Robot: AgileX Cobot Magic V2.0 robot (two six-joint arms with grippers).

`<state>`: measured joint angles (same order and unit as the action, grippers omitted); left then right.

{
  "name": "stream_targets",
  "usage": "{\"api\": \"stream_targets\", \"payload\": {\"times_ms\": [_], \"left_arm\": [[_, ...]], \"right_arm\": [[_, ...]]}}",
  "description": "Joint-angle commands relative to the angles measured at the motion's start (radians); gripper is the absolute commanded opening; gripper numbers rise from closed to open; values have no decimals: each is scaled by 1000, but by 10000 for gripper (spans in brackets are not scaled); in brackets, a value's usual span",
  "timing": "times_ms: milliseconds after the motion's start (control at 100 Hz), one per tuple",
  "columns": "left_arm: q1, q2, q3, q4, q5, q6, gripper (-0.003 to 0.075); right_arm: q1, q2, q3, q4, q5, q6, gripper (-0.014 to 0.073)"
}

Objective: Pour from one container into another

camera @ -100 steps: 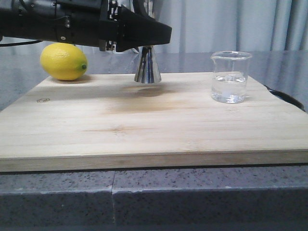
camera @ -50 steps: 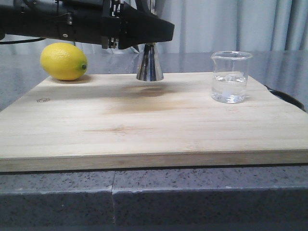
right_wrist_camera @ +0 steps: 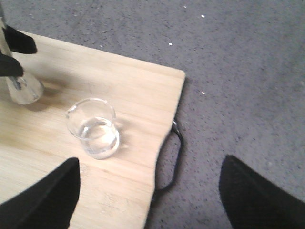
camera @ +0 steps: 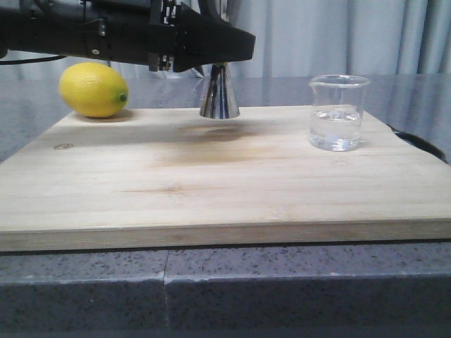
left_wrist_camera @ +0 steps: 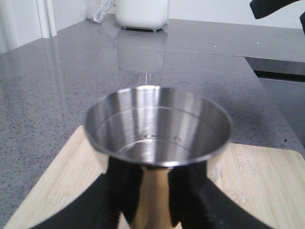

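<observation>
Left tool [left_wrist_camera: 148, 200] grips jigger [camera: 218, 93], seemingly lifted; beaker [camera: 338, 113] near board [camera: 211, 183] edge.

The front camera sits low, near the desk [camera: 84, 289] edge, looking level across the wooden board [camera: 211, 183] toward the curtains. The left wrist camera is very close — the jigger [left_wrist_camera: 157, 138] rim fills the middle of its frame, the grey desk stretching behind. The right wrist camera looks steeply down from higher up; it shares the beaker [right_wrist_camera: 94, 128], jigger and board with the front view.
</observation>
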<state>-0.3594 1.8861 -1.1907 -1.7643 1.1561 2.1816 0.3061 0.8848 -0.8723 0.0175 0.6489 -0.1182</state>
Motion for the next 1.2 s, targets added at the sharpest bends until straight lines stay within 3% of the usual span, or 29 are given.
{"api": "stream_targets", "payload": {"times_ms": [0,160,420,720,1190], "left_arm": [[-9,-48,-30,-86,100,-7,222],[-9,-48,-30,-86,100,-7,222],[-9,-48,-30,-86,100,-7,222],[-9,-48,-30,-86,100,-7,222],[-9,-48,-30,-86,100,-7,222]], "right_arm": [[27,31,-40,8,-124,-14,522],[88,78,12,28,-318,-14,522],[163,85,265,72,-770,-12,522],[199,172,488,9,-1150,-12,522],[201,440,518,9,-1466,-12,522]]}}
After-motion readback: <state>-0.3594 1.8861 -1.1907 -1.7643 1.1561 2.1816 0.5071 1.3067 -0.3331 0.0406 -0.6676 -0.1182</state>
